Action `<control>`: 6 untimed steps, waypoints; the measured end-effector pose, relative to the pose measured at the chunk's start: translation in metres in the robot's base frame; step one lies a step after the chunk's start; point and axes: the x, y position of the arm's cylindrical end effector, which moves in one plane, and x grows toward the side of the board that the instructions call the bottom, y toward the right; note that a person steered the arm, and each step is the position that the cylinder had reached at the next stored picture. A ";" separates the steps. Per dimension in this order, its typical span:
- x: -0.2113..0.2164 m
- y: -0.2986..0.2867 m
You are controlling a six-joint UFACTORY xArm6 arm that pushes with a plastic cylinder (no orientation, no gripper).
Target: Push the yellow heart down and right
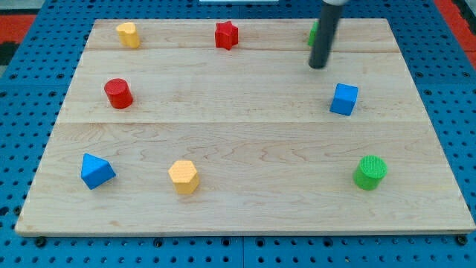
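Note:
The yellow heart (128, 34) lies near the top left corner of the wooden board (238, 134). My tip (318, 66) rests on the board near the top right, far to the right of the heart. A green block (313, 33) is mostly hidden behind the rod, just above the tip; its shape cannot be made out. A blue cube (343, 99) sits just below and right of the tip.
A red star (227, 35) is at the top middle and a red cylinder (118, 93) below the heart. A blue triangle (96, 171), a yellow hexagon (183, 177) and a green cylinder (370, 172) lie along the bottom.

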 end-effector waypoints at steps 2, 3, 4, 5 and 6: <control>0.007 -0.242; 0.000 -0.398; -0.063 -0.408; -0.082 -0.354; -0.017 -0.278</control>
